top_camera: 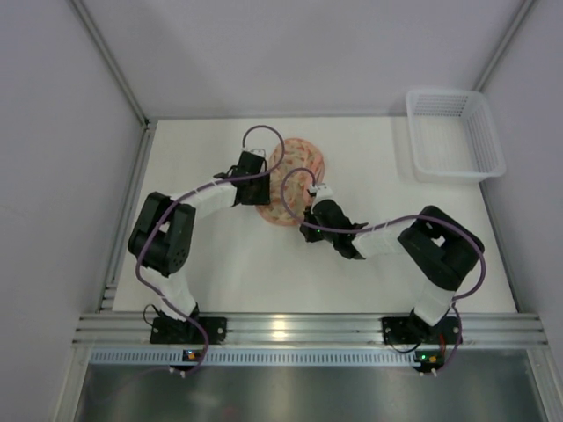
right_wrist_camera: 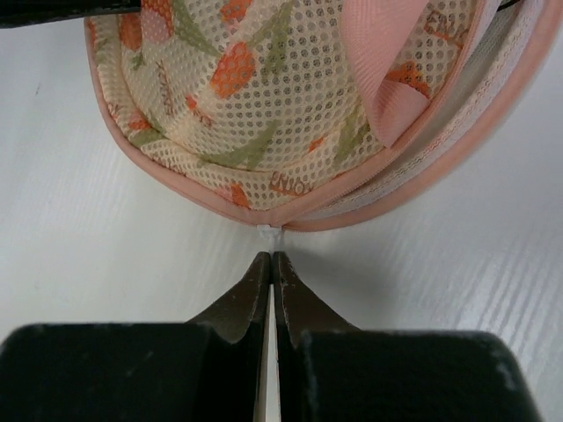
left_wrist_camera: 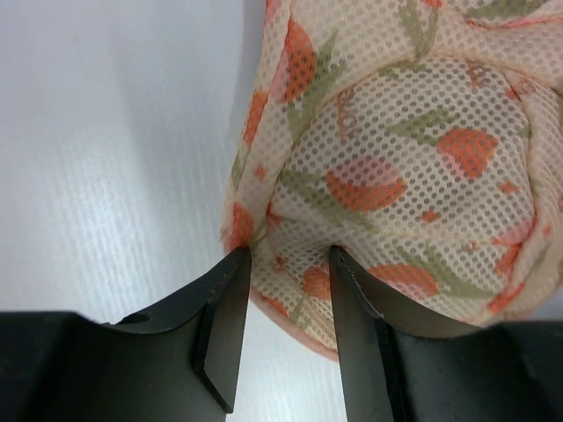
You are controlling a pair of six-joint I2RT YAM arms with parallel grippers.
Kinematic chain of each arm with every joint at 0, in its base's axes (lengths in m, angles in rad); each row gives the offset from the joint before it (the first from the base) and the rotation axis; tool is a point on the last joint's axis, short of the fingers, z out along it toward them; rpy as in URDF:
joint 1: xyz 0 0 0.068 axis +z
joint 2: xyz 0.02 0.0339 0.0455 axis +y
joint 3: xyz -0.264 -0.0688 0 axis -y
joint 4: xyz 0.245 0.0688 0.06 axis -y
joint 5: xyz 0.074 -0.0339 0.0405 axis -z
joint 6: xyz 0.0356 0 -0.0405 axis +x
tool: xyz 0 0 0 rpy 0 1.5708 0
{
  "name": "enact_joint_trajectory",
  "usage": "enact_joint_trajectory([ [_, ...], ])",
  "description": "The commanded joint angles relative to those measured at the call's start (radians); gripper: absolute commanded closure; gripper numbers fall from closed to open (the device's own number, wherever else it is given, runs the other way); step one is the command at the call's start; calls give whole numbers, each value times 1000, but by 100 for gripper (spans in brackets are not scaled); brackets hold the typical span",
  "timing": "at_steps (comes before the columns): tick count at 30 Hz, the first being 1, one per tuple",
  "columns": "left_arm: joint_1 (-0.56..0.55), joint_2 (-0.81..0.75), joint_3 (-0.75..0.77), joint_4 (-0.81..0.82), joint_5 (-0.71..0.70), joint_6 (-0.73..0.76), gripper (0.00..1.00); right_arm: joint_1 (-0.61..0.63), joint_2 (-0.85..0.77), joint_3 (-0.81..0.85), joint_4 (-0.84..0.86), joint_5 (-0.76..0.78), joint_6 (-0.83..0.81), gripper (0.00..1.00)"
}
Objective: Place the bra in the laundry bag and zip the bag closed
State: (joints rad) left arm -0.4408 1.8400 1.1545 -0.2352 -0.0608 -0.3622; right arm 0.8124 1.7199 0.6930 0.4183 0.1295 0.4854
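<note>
Looks like the zipping step. The laundry bag [top_camera: 299,163] is lying upper middle of the top view. The left gripper [left_wrist_camera: 288,264] is part open over its mesh. The right gripper [right_wrist_camera: 271,259] is sitting pinched together just below the white zipper pull [right_wrist_camera: 271,230], and I can't tell if it's got it. Next it's needing a steady drag along the rim.

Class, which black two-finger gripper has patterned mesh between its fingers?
The left gripper: its fingers are apart over the orange-pink floral mesh laundry bag; the right gripper is shut, no mesh between.

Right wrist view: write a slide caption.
Closed right gripper at white zipper pull of pink-rimmed floral mesh laundry bag.
</note>
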Motion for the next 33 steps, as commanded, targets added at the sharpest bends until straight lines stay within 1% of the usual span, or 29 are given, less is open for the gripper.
enact_joint_trajectory([
  [1,21,-142,-27,-6,-53,11,53,19,38,65,-38,28,18,100],
  [2,5,-215,-39,-6,-57,-12,52,19,44,72,-33,32,25,100],
  [5,-39,-309,-68,-4,-74,-79,50,19,53,76,-12,35,41,100],
  [7,-82,-321,-72,-4,-102,-121,50,21,56,74,2,30,53,100],
  [8,-97,-320,-72,-3,-140,-135,50,21,58,74,14,27,59,100],
  [10,-145,-288,-73,11,-168,-164,50,24,60,76,28,33,73,100],
  [16,-219,-165,-79,57,-215,-250,51,37,66,83,16,71,81,100],
  [21,-248,-107,-104,109,-224,-279,53,39,58,69,8,97,71,100],
  [23,-262,-84,-124,129,-258,-291,53,39,61,74,5,99,64,100],
  [28,-269,-19,-153,129,-277,-322,54,39,66,85,-10,107,59,100],
  [33,-269,-7,-194,88,-287,-351,54,18,50,74,-30,143,39,100],
])
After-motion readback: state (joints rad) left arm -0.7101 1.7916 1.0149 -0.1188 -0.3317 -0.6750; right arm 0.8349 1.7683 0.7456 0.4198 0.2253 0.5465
